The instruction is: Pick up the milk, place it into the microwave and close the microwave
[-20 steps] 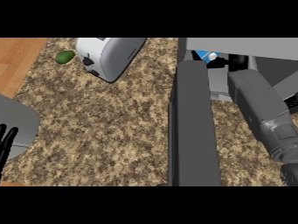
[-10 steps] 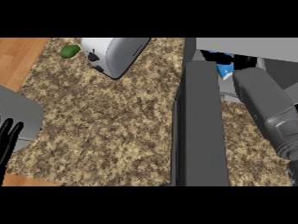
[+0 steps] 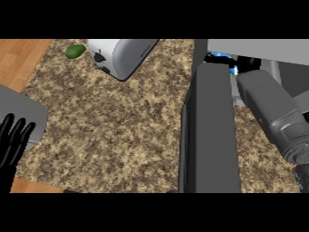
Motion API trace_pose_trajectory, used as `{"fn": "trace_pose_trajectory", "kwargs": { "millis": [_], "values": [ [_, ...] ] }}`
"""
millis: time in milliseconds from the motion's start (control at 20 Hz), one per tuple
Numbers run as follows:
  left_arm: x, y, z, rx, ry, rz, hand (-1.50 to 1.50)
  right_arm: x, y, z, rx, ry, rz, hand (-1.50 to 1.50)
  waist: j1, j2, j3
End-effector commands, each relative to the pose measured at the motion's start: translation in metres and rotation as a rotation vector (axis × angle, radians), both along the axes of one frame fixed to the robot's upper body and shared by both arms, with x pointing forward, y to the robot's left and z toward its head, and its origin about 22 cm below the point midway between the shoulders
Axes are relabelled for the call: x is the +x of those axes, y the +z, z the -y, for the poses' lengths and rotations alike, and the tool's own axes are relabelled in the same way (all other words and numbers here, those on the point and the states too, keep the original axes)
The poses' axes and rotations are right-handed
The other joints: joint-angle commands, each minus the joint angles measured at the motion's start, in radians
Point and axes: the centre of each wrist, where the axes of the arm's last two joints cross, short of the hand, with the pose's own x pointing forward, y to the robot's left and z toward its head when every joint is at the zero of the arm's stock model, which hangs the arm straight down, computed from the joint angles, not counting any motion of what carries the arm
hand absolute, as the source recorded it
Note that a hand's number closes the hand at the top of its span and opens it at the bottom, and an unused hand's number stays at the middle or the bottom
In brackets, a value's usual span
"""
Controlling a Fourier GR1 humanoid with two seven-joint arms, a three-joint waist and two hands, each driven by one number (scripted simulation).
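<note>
The milk (image 3: pixel 235 71) shows only as a small blue and white patch just inside the microwave (image 3: pixel 270 47) at the upper right. My right hand (image 3: pixel 248 62) is at the mouth of the microwave, its black fingers curled round the milk and hiding most of it. Its grey forearm (image 3: pixel 277 113) runs down to the lower right. The microwave door (image 3: pixel 209 131) stands open, seen edge-on as a dark grey slab left of the forearm. At the lower left edge my left hand (image 3: pixel 3 149) rests open, fingers up.
A white and grey toaster (image 3: pixel 120 56) stands at the back of the speckled counter (image 3: pixel 110 127), with a green fruit (image 3: pixel 75 51) to its left. A grey rounded object (image 3: pixel 9 106) lies at the left edge beside wooden surface (image 3: pixel 9 59).
My right forearm has pushed up and inward, carrying the milk toward the microwave's inside. The left hand has moved a little further into view.
</note>
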Motion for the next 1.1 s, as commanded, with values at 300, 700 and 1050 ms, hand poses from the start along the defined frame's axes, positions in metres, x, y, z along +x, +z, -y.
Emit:
{"fn": "trace_pose_trajectory", "kwargs": {
  "millis": [300,700,1050],
  "values": [
    [0.011,0.003,0.011,0.015,-0.025,0.002,-1.50,0.002,0.004,-0.011,0.151,0.126,-0.049,-1.50,-0.022,-0.009,0.001],
    [0.009,-0.001,0.028,0.020,-0.031,0.009,-1.50,-0.009,-0.020,0.005,0.143,0.102,-0.068,-1.50,-0.023,-0.013,0.001],
    [0.007,-0.005,0.038,0.002,-0.064,-0.010,-1.50,-0.011,-0.019,0.028,0.161,0.129,-0.069,-1.50,-0.034,-0.019,0.001]
  ]
}}
